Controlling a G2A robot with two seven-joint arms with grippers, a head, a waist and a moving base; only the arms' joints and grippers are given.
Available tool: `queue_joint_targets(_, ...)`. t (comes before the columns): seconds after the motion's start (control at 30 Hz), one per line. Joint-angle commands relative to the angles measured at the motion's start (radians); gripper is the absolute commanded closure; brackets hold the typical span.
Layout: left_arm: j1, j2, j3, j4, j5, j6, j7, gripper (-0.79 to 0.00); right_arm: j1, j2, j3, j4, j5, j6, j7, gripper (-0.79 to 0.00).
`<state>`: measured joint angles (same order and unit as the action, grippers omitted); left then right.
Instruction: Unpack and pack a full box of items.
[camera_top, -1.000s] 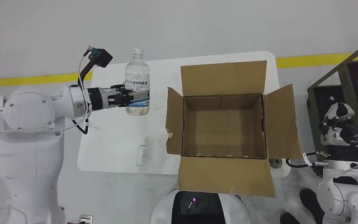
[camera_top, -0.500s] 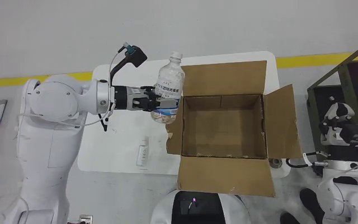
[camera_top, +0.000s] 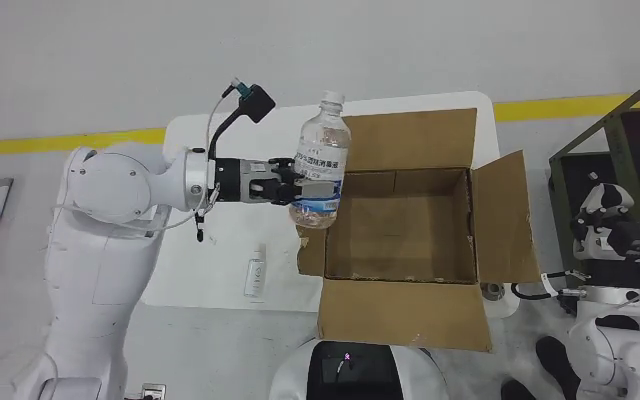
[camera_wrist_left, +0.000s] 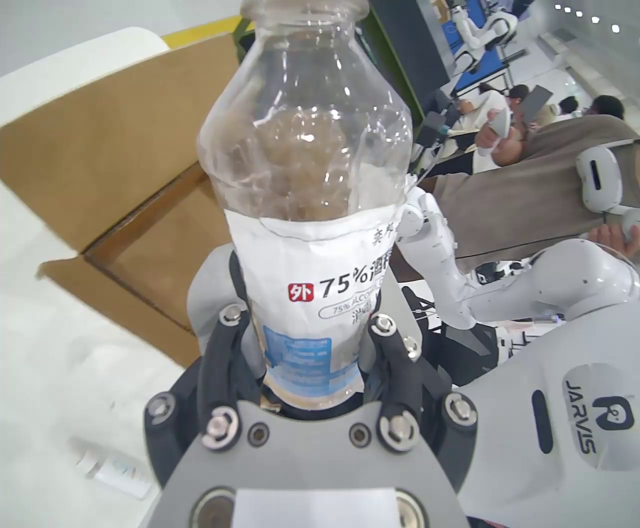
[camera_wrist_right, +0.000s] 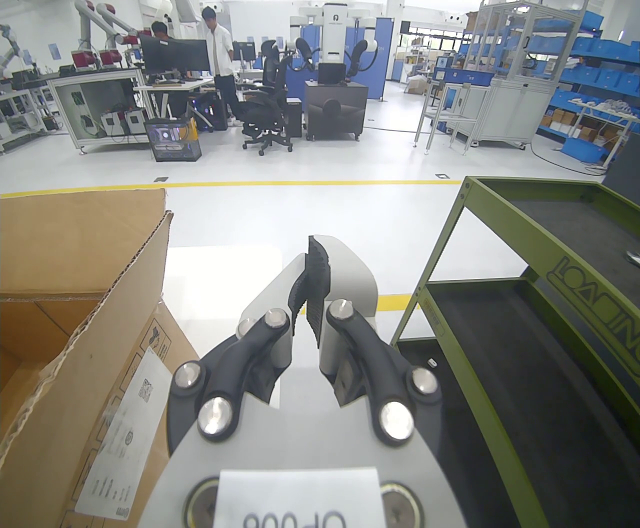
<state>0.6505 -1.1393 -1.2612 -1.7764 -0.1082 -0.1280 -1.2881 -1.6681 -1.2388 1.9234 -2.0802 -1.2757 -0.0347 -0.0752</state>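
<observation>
1. Gripping the bottle (camera_top: 320, 160) by its labelled lower half, the left gripper (camera_top: 305, 188) has its fingers (camera_wrist_left: 232, 325) about half open against the label, one on each side. The bottle's base sticks out past them.
2. In the top view, the arm has swung toward 3 o'clock over the last second. It has carried the bottle from above the open table (camera_top: 210, 250) to the left edge of the box (camera_top: 398, 183). The bottle now overlaps the box's left flap and the rim of its left wall, where earlier it hung well apart from the cardboard.
3. This looks like the packing half of the job. The box floor is bare, so the bottle would be the first thing to go in. It is not yet over the middle of the opening, and the grip is not yet let go.
4. The bottle is in the jaws and leans a little. Its cap pokes out past the fingers toward 1 o'clock and its base points toward 6 o'clock. The box opening lies at 3 o'clock from the gripper, just beside it.
5. The right gripper (camera_wrist_right: 312, 280) has its pads almost together and holds nothing. It sits outside the box's right wall, with a green cart (camera_wrist_right: 525, 350) on its other side.
6. A small tube (camera_top: 256, 275) lies flat on the table at 7 o'clock from the left gripper, near the box's left flap but apart from it.
</observation>
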Motion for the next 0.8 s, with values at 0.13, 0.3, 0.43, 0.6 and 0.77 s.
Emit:
queue_joint_targets(0.13, -0.053, -0.026, 0.173, 0.068, -0.054, 0.039, 0.045, 0.0, 0.0, 0.0, 0.0, 0.0, 0.0, 0.0, 0.0, 0.0)
queue_joint_targets(0.3, -0.087, -0.051, 0.312, 0.126, -0.047, 0.086, 0.072, 0.0, 0.0, 0.0, 0.0, 0.0, 0.0, 0.0, 0.0, 0.0)
queue_joint_targets(0.43, -0.119, -0.064, 0.393, 0.171, 0.026, 0.117, 0.071, 0.0, 0.0, 0.0, 0.0, 0.0, 0.0, 0.0, 0.0, 0.0)
queue_joint_targets(0.6, -0.112, -0.081, 0.448, 0.236, -0.006, 0.156, 0.103, 0.0, 0.0, 0.0, 0.0, 0.0, 0.0, 0.0, 0.0, 0.0)
queue_joint_targets(0.77, -0.118, -0.09, 0.478, 0.284, 0.008, 0.187, 0.116, 0.0, 0.0, 0.0, 0.0, 0.0, 0.0, 0.0, 0.0, 0.0)
